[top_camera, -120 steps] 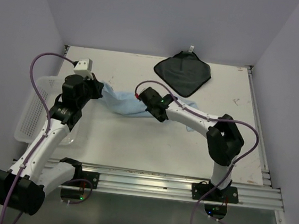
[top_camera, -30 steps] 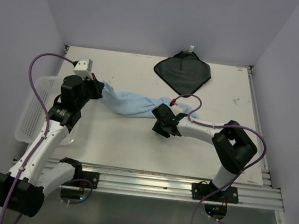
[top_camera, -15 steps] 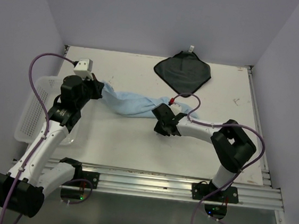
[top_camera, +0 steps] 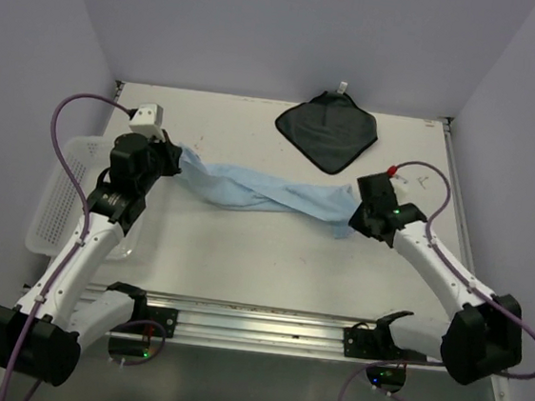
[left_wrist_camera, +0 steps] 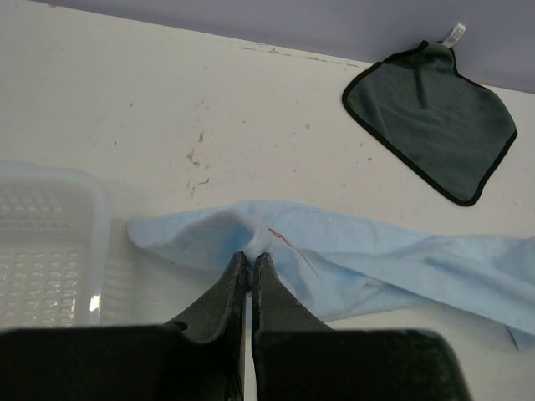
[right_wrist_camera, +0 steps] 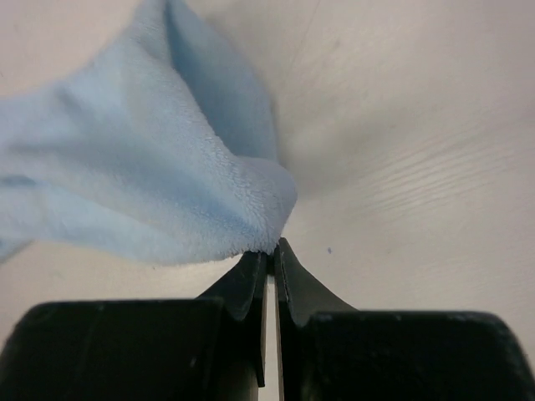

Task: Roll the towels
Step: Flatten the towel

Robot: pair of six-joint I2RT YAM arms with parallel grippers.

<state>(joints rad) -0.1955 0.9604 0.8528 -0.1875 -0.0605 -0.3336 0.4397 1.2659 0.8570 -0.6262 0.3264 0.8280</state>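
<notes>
White tabletop (top_camera: pixel 243 251): your left gripper (left_wrist_camera: pixel 251 256) at nine o'clock and right gripper (right_wrist_camera: pixel 272 246) at three each pinch one end of the soft light-blue cloth (top_camera: pixel 268 193) stretched between them.

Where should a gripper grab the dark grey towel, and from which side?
Likely its near corner, pinched from above on the arms' side. The dark grey towel lies flat on the table, turned like a diamond, so that corner points toward the arms, uncovered. Its far corner, with the white tag, sits by the back wall.
</notes>
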